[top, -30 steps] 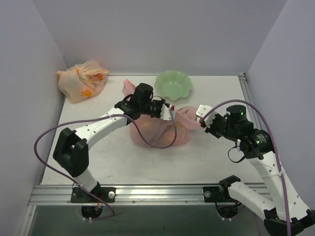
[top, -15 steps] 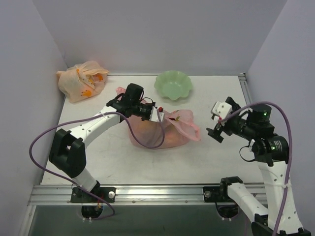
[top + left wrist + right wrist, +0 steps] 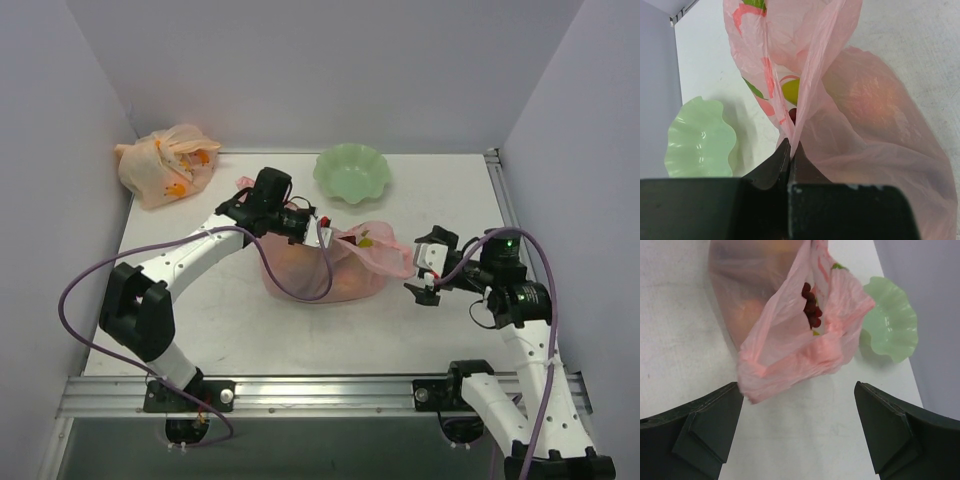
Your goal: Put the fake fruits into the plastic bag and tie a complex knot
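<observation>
The pink plastic bag (image 3: 330, 268) lies mid-table with its mouth facing right. My left gripper (image 3: 322, 230) is shut on a fold of its upper edge (image 3: 791, 147). Inside, through the film, show the dark red grape bunch (image 3: 811, 307), a yellow-green fruit (image 3: 791, 90) and an orange peach (image 3: 871, 97). My right gripper (image 3: 425, 268) stands open just right of the bag. In the right wrist view its wide-apart jaws (image 3: 797, 390) hold nothing, and the bag's bunched right handle (image 3: 790, 365) sticks out loose above the table ahead of them.
A pale green scalloped bowl (image 3: 350, 172) sits behind the bag near the back edge. A tied pale orange bag (image 3: 165, 165) rests in the back left corner. Grey walls close in the table on three sides.
My right gripper opened, let go of the bag's right handle, drew back to the right and came in again. My left gripper shifted a little left, still holding the bag's edge.
</observation>
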`<state>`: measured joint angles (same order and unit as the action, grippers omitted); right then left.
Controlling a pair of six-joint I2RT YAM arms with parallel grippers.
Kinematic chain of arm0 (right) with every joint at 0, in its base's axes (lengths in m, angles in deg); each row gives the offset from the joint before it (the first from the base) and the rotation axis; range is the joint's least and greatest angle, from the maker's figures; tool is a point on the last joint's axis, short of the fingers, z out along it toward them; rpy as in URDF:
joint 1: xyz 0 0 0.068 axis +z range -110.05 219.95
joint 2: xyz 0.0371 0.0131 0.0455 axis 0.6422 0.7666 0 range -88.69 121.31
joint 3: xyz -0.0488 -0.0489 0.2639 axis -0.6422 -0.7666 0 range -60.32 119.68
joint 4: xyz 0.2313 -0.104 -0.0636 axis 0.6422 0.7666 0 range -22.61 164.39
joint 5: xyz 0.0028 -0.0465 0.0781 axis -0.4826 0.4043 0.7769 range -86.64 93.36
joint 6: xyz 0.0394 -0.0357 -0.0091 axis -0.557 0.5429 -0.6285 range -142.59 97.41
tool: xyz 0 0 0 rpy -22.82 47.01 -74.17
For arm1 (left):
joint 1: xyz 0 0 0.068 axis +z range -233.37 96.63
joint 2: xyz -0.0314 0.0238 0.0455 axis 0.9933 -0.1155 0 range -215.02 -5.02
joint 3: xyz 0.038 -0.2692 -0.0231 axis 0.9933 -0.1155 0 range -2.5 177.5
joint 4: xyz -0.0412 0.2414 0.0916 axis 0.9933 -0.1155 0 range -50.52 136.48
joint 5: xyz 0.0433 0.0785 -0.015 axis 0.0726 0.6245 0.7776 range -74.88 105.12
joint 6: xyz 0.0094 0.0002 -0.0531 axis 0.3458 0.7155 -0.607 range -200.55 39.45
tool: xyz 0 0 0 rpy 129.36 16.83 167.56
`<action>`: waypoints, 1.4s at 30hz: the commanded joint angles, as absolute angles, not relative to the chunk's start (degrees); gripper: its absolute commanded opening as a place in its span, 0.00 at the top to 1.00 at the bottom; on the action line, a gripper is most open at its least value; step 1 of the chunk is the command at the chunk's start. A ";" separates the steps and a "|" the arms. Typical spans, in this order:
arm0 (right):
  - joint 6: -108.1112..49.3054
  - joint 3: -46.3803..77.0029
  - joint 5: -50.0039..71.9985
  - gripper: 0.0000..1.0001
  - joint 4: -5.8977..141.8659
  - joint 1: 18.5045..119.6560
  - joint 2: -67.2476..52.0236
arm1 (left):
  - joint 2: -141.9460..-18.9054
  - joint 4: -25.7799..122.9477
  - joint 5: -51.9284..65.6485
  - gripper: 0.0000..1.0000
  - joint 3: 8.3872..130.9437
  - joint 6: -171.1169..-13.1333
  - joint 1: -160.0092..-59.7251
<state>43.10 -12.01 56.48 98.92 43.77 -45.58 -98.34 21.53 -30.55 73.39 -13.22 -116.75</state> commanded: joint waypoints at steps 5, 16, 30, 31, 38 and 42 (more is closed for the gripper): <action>32.96 -9.17 64.53 0.00 84.27 44.52 -41.94 | -96.95 20.64 -33.31 1.00 75.19 -10.59 -117.47; 29.80 -5.04 63.39 0.00 81.81 51.55 -37.98 | -98.18 20.73 -33.22 1.00 75.98 -9.09 -119.31; 20.93 2.15 59.35 0.89 79.61 52.43 -31.65 | -96.78 21.42 -30.77 1.00 72.82 -7.33 -120.72; 16.83 2.86 57.95 0.96 79.61 52.35 -31.30 | -96.52 21.95 -29.89 1.00 72.21 -7.59 -121.16; -4.73 6.56 48.55 1.00 78.90 52.17 -27.62 | -93.35 31.53 -18.64 1.00 59.49 -8.92 -124.76; -12.03 5.60 45.46 1.00 78.99 52.78 -25.24 | -93.00 33.29 -15.65 1.00 55.95 -6.29 -126.34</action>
<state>-1.77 3.90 50.51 81.89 52.53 -26.24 -93.84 32.94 -21.33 58.71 -8.34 -126.04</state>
